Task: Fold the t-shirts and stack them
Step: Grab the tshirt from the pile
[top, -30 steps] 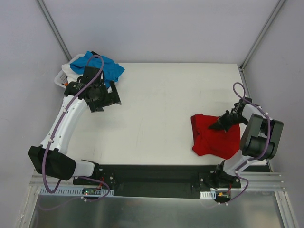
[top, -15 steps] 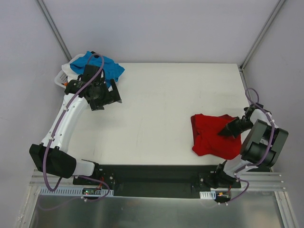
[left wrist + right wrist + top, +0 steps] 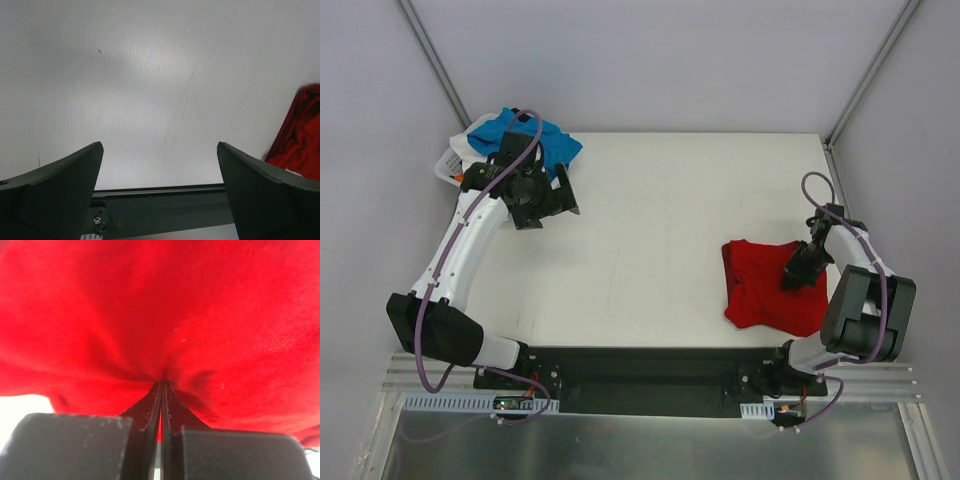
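The red t-shirt (image 3: pixel 757 286) lies bunched near the table's front right; it fills the right wrist view (image 3: pixel 160 310), and its edge shows in the left wrist view (image 3: pixel 300 135). My right gripper (image 3: pixel 793 277) rests on its right part, jaws shut, with red cloth puckered at the tips (image 3: pixel 163 385). The turquoise-blue t-shirt (image 3: pixel 538 137) is heaped at the far left corner. Just in front of that heap my left gripper (image 3: pixel 542 203) hangs above bare table, open wide with nothing between its fingers (image 3: pixel 159 147).
A white basket (image 3: pixel 450 166) with white cloth sits under and beside the blue t-shirt, past the table's left edge. A black rail (image 3: pixel 650 365) runs along the near edge between the arm bases. Grey walls close in the back and sides.
My right gripper moved a short way to the right, staying shut on the red cloth, whose right edge shifted a little. My left gripper edged slightly towards the blue heap.
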Controlling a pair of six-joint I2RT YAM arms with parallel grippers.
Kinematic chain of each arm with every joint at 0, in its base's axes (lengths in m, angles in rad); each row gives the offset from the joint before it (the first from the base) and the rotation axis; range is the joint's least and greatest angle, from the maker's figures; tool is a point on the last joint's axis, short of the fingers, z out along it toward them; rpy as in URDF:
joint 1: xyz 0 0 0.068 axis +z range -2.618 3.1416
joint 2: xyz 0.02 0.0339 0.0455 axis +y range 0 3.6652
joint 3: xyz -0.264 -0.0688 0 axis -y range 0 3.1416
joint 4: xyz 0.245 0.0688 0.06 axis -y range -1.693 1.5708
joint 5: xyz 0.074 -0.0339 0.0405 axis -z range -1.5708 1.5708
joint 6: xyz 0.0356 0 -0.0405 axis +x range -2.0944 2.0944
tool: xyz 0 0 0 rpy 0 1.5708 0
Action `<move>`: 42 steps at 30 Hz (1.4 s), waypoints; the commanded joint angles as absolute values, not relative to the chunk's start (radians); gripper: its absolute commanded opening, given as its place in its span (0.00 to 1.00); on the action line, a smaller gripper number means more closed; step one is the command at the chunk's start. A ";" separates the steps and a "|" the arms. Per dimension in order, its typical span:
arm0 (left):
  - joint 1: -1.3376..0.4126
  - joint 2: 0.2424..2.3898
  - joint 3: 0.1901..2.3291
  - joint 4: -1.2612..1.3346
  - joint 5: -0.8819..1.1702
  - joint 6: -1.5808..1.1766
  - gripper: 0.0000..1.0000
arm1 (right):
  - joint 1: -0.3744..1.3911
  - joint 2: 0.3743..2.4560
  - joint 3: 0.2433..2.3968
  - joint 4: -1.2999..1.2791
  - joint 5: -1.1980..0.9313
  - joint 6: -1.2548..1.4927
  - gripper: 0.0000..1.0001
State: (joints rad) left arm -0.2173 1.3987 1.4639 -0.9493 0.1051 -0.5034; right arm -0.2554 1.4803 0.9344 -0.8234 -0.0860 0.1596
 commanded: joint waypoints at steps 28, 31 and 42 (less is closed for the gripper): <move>-0.236 1.377 1.502 -0.979 0.121 -0.477 0.99 | -0.173 1.724 0.949 -0.689 0.034 0.126 0.01; -0.236 1.378 1.512 -0.979 0.121 -0.477 0.99 | -0.166 1.744 0.979 -0.698 0.044 0.135 0.01; -0.238 1.364 1.493 -0.980 0.132 -0.474 0.99 | -0.164 1.723 0.996 -0.725 0.129 0.135 0.01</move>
